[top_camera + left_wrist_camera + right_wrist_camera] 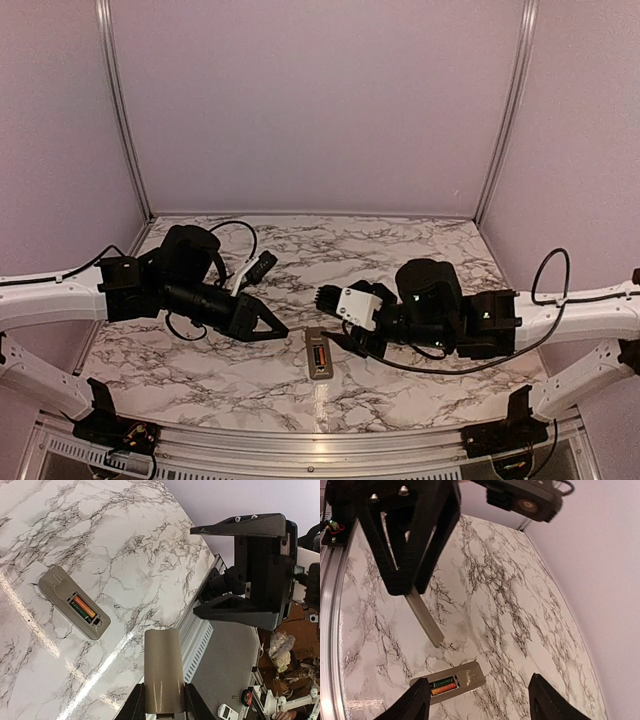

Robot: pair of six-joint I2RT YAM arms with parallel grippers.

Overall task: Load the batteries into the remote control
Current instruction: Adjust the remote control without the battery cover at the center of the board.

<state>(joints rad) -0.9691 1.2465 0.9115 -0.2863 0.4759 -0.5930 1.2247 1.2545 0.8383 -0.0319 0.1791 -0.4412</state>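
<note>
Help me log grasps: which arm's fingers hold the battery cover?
The left arm's fingers pinch the grey-beige cover; the right arm's fingers stand open, holding nothing.

remote (319,355) reachable from above | left gripper (278,330) clamping grey cover (162,672) hangs just left of it, right gripper (325,297), jaws apart, just behind, narrow gap between them | black cable (420,366) crosses right side | table (400,250) rear half free | walls (320,100) behind and at sides, rail (330,440) in front

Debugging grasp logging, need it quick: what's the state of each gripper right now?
Left gripper: fingers closed on the grey-beige battery cover.
Right gripper: fingers open, holding nothing.
</note>
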